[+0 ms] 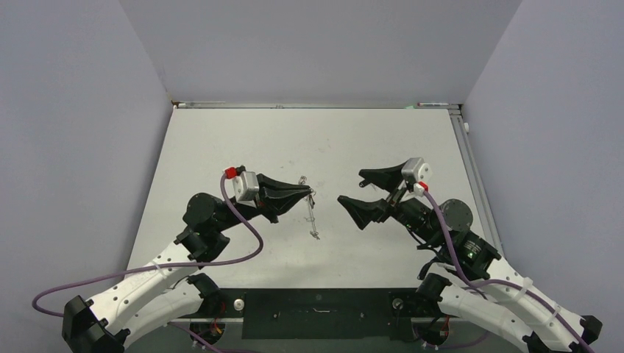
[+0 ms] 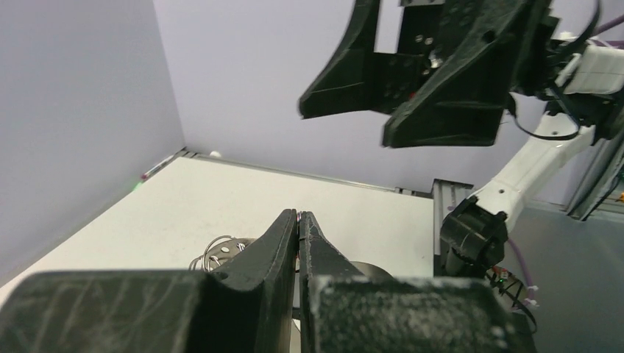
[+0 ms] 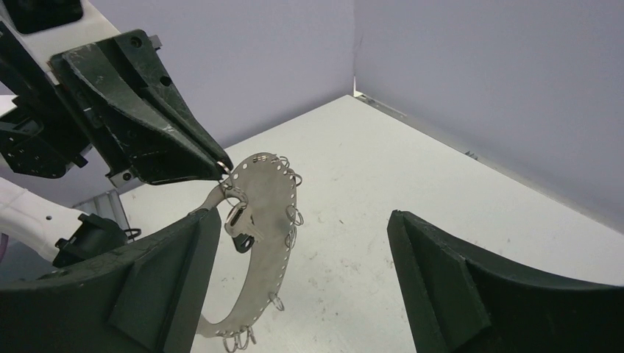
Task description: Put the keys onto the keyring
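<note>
Above table (image 1: 243,140) centre, L jaws pinch keyring (image 3: 274,213) rim; R jaws wide, well apart.

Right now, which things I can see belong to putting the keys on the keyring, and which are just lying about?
For the job: keyring, hanging from the shut left gripper; small keys dangling on it; right gripper, open and apart from the ring.
Just there: purple cables; metal rail along the table edge.

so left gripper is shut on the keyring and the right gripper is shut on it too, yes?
No. The right gripper is open and off the keyring, as the top external view shows; the left gripper is shut on it.
</note>
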Robot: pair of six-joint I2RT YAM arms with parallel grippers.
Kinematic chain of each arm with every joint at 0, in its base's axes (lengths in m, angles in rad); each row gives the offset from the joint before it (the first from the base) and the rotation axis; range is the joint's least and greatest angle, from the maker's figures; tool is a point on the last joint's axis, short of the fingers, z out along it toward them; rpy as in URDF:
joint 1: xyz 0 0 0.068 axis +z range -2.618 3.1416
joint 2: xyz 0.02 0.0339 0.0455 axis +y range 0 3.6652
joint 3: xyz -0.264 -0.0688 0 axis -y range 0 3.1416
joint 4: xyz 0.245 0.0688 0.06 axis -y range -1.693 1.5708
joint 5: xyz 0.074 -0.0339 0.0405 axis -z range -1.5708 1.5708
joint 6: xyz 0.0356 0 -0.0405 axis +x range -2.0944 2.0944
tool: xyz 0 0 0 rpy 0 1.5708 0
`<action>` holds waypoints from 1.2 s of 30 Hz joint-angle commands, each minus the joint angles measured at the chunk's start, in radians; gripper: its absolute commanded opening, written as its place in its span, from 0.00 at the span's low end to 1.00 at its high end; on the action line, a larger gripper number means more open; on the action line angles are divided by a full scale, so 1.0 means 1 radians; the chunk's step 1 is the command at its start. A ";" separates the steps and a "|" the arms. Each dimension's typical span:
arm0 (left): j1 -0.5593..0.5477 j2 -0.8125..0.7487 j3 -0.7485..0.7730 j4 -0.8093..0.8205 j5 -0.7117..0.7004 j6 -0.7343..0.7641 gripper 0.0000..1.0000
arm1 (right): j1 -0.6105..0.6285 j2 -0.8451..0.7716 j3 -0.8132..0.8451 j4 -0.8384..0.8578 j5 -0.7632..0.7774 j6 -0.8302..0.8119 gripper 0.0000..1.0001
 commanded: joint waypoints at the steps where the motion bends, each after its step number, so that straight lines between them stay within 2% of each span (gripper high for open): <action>1: 0.004 -0.010 0.054 -0.041 -0.073 0.071 0.00 | 0.004 -0.116 -0.079 0.093 -0.005 0.035 0.80; 5: 0.003 0.003 0.078 -0.075 -0.022 0.066 0.00 | 0.004 -0.090 -0.089 0.097 -0.099 0.001 0.78; 9: 0.005 0.003 0.109 -0.109 0.063 0.050 0.00 | 0.003 0.019 -0.066 0.123 -0.334 -0.074 0.78; 12: 0.005 -0.002 0.112 -0.083 0.127 0.013 0.00 | 0.000 0.110 0.002 0.081 -0.442 -0.132 0.71; 15: 0.004 -0.003 0.120 -0.063 0.173 -0.016 0.00 | -0.003 0.161 0.045 0.075 -0.469 -0.159 0.63; 20: 0.004 -0.023 0.119 -0.050 0.194 -0.032 0.00 | -0.005 0.217 0.087 0.105 -0.506 -0.160 0.60; 32: 0.004 -0.028 0.102 0.018 0.206 -0.080 0.00 | -0.004 0.264 0.108 0.142 -0.526 -0.160 0.27; 36: 0.005 -0.030 0.100 0.020 0.197 -0.077 0.00 | -0.005 0.282 0.112 0.161 -0.550 -0.160 0.24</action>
